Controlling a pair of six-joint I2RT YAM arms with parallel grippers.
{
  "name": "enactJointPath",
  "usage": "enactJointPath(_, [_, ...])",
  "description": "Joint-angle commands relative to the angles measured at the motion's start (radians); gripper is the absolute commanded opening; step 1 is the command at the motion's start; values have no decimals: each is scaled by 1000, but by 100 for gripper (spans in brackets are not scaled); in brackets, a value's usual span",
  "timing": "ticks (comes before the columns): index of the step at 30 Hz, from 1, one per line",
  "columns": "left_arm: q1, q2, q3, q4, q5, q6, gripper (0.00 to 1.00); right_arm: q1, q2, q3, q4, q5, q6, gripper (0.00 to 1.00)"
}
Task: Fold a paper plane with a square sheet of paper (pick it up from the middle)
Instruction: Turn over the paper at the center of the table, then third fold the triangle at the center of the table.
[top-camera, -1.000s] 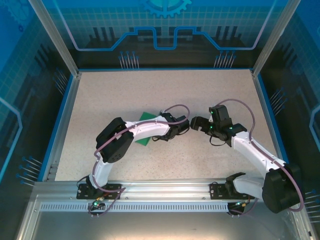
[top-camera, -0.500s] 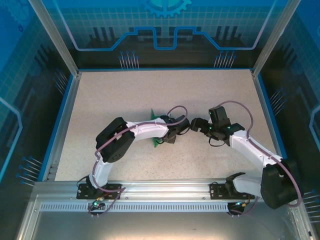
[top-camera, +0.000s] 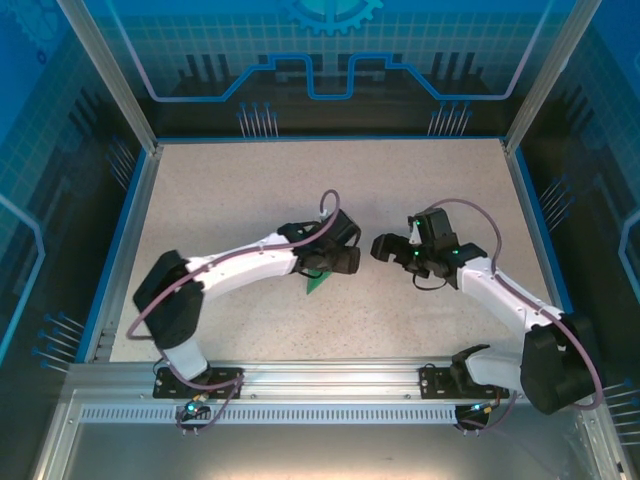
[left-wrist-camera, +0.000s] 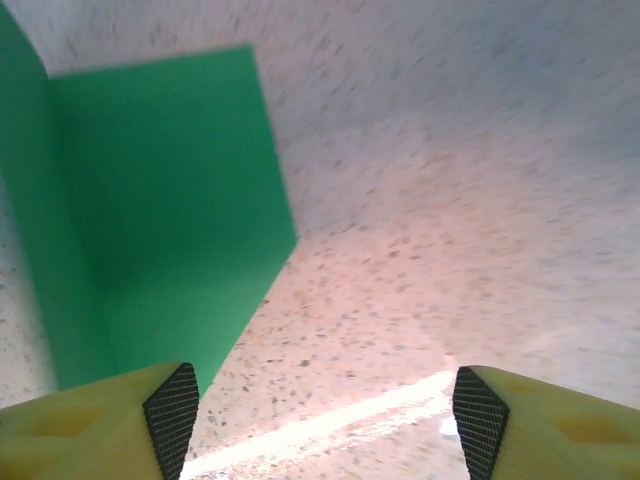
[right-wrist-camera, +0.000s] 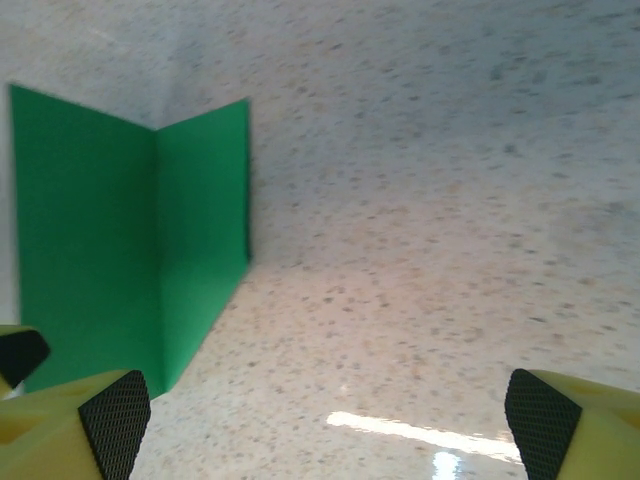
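Paper, creased, sits just ahead of parted left claw.

square sheet of paper: 1 | left pincer, right pincer: 2 | table: 1

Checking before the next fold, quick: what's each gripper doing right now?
Left gripper: open, nothing between the jaws.
Right gripper: open, nothing between the jaws.

Robot lab enclosure, aluminium frame, blue circuit-print panels, speckled tabletop
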Motion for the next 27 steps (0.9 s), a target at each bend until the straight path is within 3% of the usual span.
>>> enactJointPath(1, [30,-73,-71,54,61,-12,75,58,42,39,53,-84,17,96])
enactJointPath(8, [132,-189,-224,151,125,-70,81,182,195,90,156,-189,68,96])
enactJointPath(14, [213,-227,-345,229,200,-116,85,228,292,109,153,-195,113,92])
enactJointPath(22, [260,-222,-412,283,224,-166,84,261,327,86,132,-244,155,77])
enactJointPath(27, [272,-214,-419,291,230,-171,83,271,321,52,113,-239,216,62])
